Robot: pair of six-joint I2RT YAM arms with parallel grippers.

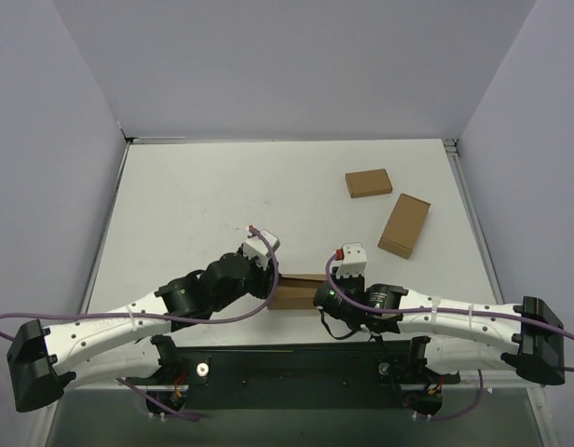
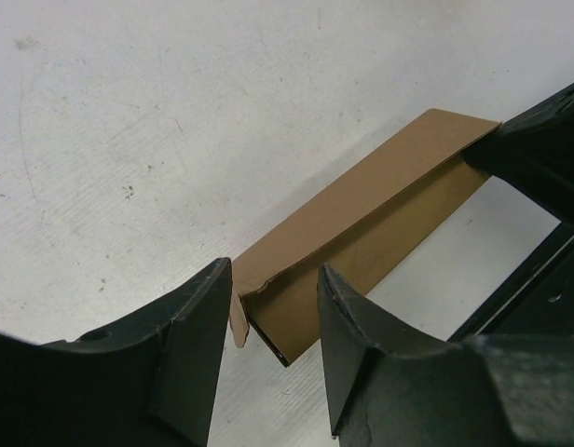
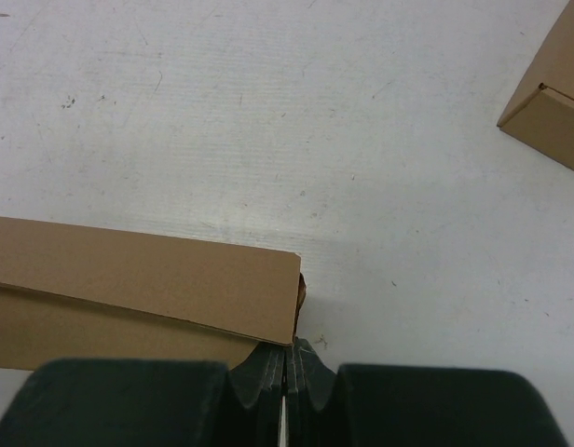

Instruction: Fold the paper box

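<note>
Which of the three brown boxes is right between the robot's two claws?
The paper box at the table's near edge; the squarish box and the oblong box lie far off, back right.

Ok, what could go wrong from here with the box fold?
1. The left gripper stands open around one end of the paper box, so its flap may spring up.
2. The right gripper is shut at the other end; a pull could tear or drag it.
3. The box lies near the table edge and might slide off.
</note>
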